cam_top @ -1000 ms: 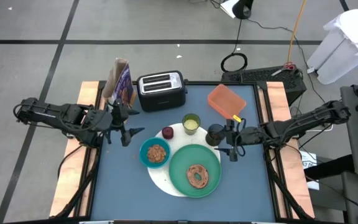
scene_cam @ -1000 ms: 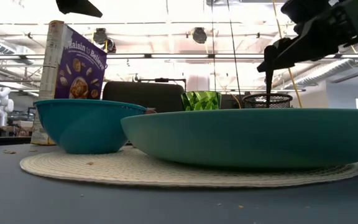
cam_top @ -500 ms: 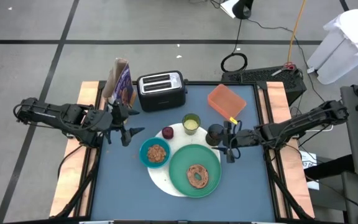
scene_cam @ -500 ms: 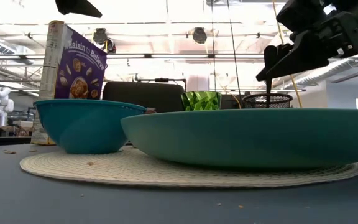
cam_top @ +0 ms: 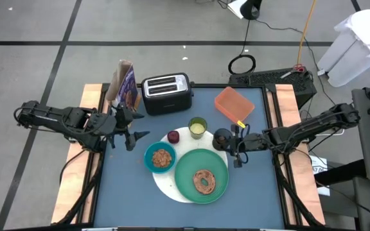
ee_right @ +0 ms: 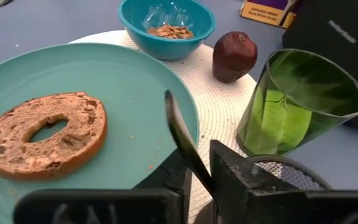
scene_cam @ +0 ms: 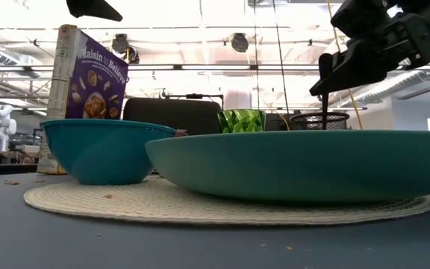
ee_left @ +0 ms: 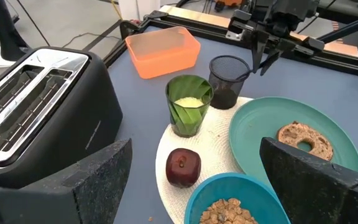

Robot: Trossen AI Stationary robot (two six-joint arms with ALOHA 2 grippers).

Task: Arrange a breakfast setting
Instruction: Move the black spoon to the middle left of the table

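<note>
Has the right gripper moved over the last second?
Yes. In the high view the right gripper has crept a little toward the small black cup, its jaws narrowing around a thin dark utensil.

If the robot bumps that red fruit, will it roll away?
Probably a little. The dark-red fruit looks round and sits loose on the white round disc, so a nudge might make it wobble or roll. The mat's woven surface looks rough, which may slow it, and the lime cup beside it might stop it.

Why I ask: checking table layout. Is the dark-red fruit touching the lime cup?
Apart. The left wrist view shows bare white round disc between the dark-red fruit and the lime cup.
</note>
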